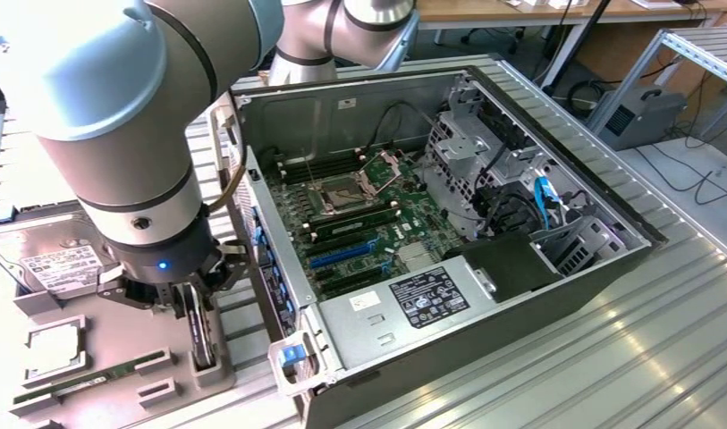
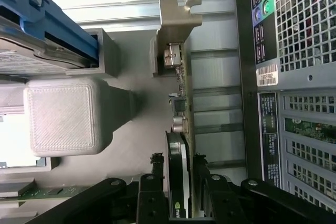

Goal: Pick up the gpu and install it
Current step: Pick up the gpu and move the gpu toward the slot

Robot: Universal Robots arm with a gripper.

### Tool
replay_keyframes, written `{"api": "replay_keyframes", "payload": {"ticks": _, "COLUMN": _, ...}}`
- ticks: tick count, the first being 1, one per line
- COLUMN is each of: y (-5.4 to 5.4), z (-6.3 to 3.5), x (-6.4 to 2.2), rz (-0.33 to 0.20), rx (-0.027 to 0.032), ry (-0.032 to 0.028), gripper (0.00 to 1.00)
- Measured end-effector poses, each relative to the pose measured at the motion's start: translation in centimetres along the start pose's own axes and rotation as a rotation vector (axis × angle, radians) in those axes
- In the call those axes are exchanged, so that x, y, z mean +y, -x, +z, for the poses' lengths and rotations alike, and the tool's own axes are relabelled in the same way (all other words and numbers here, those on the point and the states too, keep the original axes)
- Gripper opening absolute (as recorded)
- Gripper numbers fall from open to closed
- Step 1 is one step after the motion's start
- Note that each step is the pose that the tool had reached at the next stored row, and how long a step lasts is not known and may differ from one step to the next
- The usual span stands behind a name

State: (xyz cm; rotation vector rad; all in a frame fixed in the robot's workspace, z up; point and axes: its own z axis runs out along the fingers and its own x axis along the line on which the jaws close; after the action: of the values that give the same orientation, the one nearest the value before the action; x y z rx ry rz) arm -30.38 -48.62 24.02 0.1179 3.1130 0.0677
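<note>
On the grey tray (image 1: 106, 326) beside the open computer case (image 1: 339, 103), the gpu (image 1: 199, 338) stands unlifted and uninstalled, the claw (image 2: 177, 158) straddling it, grip impossible to tell.

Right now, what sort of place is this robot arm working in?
Most likely a robotics lab set up for PC assembly: an open computer case with its motherboard exposed, a grey fixture tray holding a hard drive, all on an aluminium-profile table, with desks behind.
</note>
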Motion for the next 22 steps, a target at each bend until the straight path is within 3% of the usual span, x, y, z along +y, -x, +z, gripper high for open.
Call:
{"api": "replay_keyframes", "payload": {"ticks": 17, "y": -0.01, "z": 0.24, "x": 0.00, "rz": 0.000, "rx": 0.0000, "ry": -0.0001, "gripper": 0.36}}
{"api": "replay_keyframes", "payload": {"ticks": 22, "y": 0.01, "z": -0.17, "x": 0.02, "rz": 0.000, "rx": 0.0000, "ry": 0.0010, "gripper": 0.36}}
